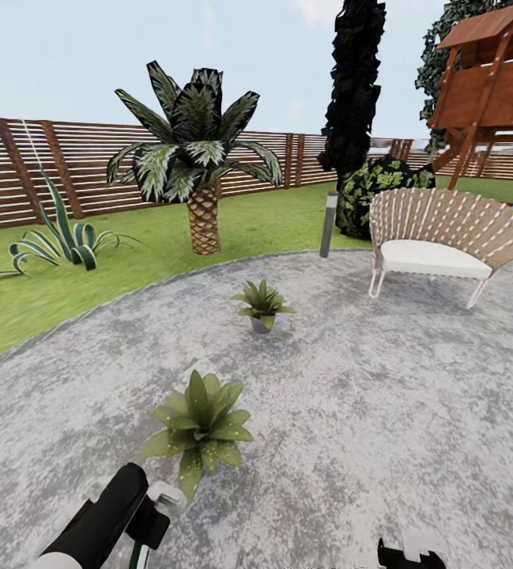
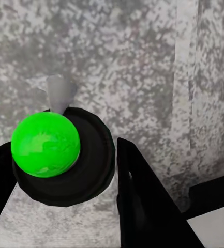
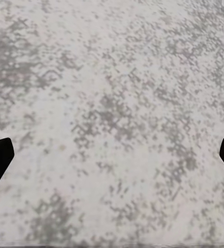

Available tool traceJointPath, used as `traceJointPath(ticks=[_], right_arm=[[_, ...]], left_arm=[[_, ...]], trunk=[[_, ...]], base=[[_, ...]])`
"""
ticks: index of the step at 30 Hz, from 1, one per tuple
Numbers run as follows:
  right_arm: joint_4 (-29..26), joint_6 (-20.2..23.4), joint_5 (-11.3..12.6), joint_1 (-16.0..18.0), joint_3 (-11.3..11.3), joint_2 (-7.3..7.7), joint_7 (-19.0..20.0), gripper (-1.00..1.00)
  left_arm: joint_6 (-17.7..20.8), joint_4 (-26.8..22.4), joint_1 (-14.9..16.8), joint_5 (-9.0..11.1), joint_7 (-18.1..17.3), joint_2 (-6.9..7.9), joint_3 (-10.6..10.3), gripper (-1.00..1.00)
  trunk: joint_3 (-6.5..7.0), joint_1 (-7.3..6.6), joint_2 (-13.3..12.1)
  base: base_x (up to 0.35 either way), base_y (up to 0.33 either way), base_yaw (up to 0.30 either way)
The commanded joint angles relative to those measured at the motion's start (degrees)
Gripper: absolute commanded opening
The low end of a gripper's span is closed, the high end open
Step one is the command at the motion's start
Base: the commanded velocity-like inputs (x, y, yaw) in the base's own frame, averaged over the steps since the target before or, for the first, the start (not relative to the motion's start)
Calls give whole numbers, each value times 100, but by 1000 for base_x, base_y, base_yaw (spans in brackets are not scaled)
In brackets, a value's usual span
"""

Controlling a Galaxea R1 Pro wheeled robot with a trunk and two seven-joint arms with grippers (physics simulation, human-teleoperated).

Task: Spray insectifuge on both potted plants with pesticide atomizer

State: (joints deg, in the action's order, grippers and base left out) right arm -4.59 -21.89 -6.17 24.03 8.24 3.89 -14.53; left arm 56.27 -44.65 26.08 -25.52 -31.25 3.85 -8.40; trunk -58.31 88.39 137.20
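Note:
Two potted plants stand on the round grey patio (image 1: 382, 395): the near one (image 1: 201, 427) just ahead of my left arm, the far one (image 1: 262, 304) in its small grey pot further back. My left gripper (image 1: 149, 514) is at the bottom left, shut on the pesticide atomizer (image 1: 167, 498), whose pale head pokes out toward the near plant. In the left wrist view the atomizer (image 2: 45, 144) shows a green body, a black collar and a pale nozzle between the black fingers (image 2: 143, 201), above paving. My right gripper (image 1: 410, 553) hangs low at the bottom edge, open over bare paving (image 3: 112, 124).
A palm (image 1: 197, 158) and a spiky striped plant (image 1: 62, 241) grow on the lawn by the slatted fence (image 1: 19, 170). A grey bollard lamp (image 1: 329, 224), a dark bush (image 1: 375, 190), a woven chair (image 1: 438, 229) and a wooden play structure (image 1: 493, 79) stand at the back right.

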Motion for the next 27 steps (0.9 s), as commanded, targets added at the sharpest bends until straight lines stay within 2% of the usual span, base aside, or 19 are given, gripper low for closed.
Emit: traceJointPath(ticks=[1,8,11,12,13,16,21,24,25,27], right_arm=[[6,-17,-60,5,46,-2,-15,100],[7,-17,-60,5,46,-2,-15,100],[7,-17,-60,5,46,-2,-15,100],[14,-20,-71,5,46,-2,-6,100],[16,-23,-78,5,46,-2,-2,100],[19,-25,-88,5,44,5,2,100],[19,-26,-90,5,42,11,9,100],[17,-24,-79,5,38,-1,8,100],[12,-18,-77,5,39,-2,-13,100],[11,-17,-69,5,44,-2,-8,100]], left_arm=[[7,-11,2,-75,-51,4,-22,-100],[15,-78,74,-91,-33,218,38,-100],[16,-79,47,-91,-35,400,42,-100],[14,-79,22,-88,-38,511,46,-100],[13,-79,17,-86,-39,544,48,-100],[8,-79,8,-85,-39,527,18,-100],[-17,-27,11,-67,-39,312,13,-100],[-19,-63,11,-77,-39,314,37,-100],[-18,-202,89,-70,-31,353,46,-100],[-11,-410,98,-60,-27,339,46,-100]], trunk=[[-5,-1,2],[-5,-1,2],[-5,-1,2],[-5,-1,2],[-5,-1,2],[-5,-1,2],[-5,-1,2],[-5,-1,2],[-5,-1,2],[-5,-1,2]], base=[[-7,1,-254],[-1,0,-206],[0,0,-22],[0,0,-4],[0,0,-2],[-72,29,-1],[-101,50,0],[-5,3,0],[0,153,-64],[0,259,-214]])
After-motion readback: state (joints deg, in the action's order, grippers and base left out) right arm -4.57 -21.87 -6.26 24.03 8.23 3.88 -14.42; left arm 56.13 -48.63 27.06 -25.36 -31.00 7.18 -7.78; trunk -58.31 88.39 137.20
